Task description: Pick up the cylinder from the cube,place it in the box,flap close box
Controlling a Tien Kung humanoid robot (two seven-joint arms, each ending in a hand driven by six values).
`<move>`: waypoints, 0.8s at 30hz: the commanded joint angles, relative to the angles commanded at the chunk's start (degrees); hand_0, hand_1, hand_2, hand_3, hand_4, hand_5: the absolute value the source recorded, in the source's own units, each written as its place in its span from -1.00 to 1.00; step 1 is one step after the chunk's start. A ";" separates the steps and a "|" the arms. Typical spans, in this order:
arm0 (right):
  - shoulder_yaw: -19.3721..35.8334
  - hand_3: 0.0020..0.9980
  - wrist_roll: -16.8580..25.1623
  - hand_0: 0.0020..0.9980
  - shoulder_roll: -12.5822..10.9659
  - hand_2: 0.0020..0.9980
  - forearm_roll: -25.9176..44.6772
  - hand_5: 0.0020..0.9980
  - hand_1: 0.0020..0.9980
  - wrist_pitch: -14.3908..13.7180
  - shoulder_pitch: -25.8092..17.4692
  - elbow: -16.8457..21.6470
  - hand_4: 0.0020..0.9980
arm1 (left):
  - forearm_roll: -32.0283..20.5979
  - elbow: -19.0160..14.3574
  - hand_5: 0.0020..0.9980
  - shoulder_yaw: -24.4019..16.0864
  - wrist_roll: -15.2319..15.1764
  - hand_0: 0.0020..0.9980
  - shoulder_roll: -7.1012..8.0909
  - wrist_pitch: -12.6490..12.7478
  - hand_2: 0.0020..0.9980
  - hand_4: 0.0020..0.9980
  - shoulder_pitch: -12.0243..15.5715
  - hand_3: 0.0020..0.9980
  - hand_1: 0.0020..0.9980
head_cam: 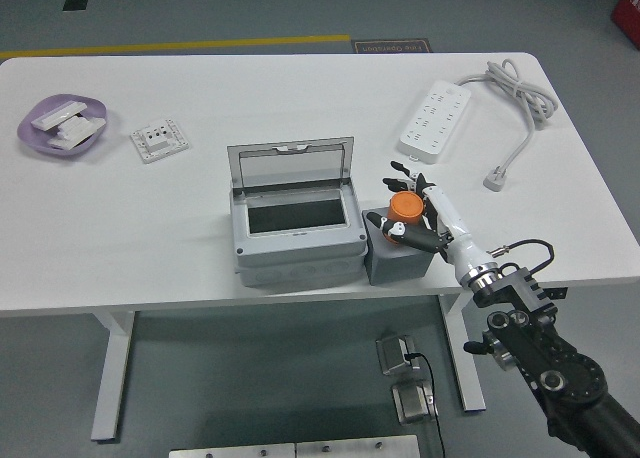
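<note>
The right arm (540, 353) entered from the lower right corner, below the near edge of the white worktop (150, 228); the left arm was out of view. The right hand (415, 213) was open around the orange cylinder (406, 206), fingers spread and not gripping it; the cylinder sat at the top of the dark grey cube (397, 258), and whether it was touching the cube or just clear of it could not be told. The cube stood at the near edge, touching or just beside the right wall of the grey enclosure box (295, 240); the box was empty inside, its hinged flap (291, 164) upright at the far side.

Handling judgement: the cylinder appeared small, rigid and light; its smooth curved wall was likely slippery, so opposing fingers across the diameter near mid-height suited it best; no fragility was evident.

Further out lay a white socket plate (160, 139) and a purple dish (62, 126) of white parts at the far left; a white power strip (437, 123) with coiled cable (520, 98) lay at the far right.
</note>
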 joint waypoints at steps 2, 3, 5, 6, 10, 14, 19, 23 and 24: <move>0.01 0.90 -0.02 0.54 0.00 0.69 0.02 -0.43 0.73 -0.06 0.02 -0.01 0.86 | 0.04 0.00 -0.05 -0.06 -0.02 0.65 0.08 0.01 0.56 0.45 -0.05 0.68 0.62; -0.01 0.90 -0.04 0.54 0.00 0.69 0.03 -0.43 0.73 -0.13 0.04 -0.01 0.86 | 0.06 0.00 -0.05 -0.08 0.01 0.65 0.13 0.02 0.56 0.45 -0.06 0.68 0.62; -0.06 0.90 -0.06 0.54 0.01 0.69 0.09 -0.43 0.73 -0.27 0.06 -0.01 0.86 | 0.06 0.00 -0.05 -0.09 0.04 0.65 0.16 0.02 0.56 0.45 -0.05 0.68 0.62; -0.08 0.90 -0.06 0.54 0.02 0.69 0.21 -0.43 0.73 -0.30 0.07 -0.03 0.86 | 0.08 0.00 -0.05 -0.11 0.07 0.65 0.16 0.03 0.56 0.45 -0.04 0.68 0.62; -0.18 0.89 -0.06 0.54 0.05 0.69 0.67 -0.44 0.73 -0.20 0.06 -0.07 0.85 | 0.02 0.00 -0.05 -0.07 -0.04 0.65 0.08 0.19 0.56 0.45 -0.04 0.68 0.62; -0.37 0.86 0.04 0.54 0.07 0.67 1.07 -0.45 0.72 -0.33 0.05 -0.03 0.76 | 0.02 0.00 -0.05 -0.03 -0.10 0.65 0.03 0.31 0.56 0.45 0.01 0.68 0.62; -0.72 0.86 0.00 0.54 -0.01 0.67 2.19 -0.45 0.72 -0.57 0.01 0.10 0.76 | 0.01 0.00 -0.05 -0.02 -0.01 0.65 0.08 0.36 0.56 0.45 0.12 0.68 0.62; -0.86 0.82 0.06 0.54 -0.03 0.61 2.60 -0.52 0.68 -0.75 -0.04 0.19 0.40 | 0.09 0.00 -0.05 -0.06 0.00 0.65 0.07 0.35 0.56 0.45 0.11 0.68 0.62; -0.88 0.82 0.07 0.54 -0.02 0.61 2.59 -0.52 0.68 -0.82 -0.06 0.21 0.40 | 0.11 0.00 -0.05 -0.07 0.00 0.65 0.07 0.35 0.56 0.45 0.10 0.68 0.62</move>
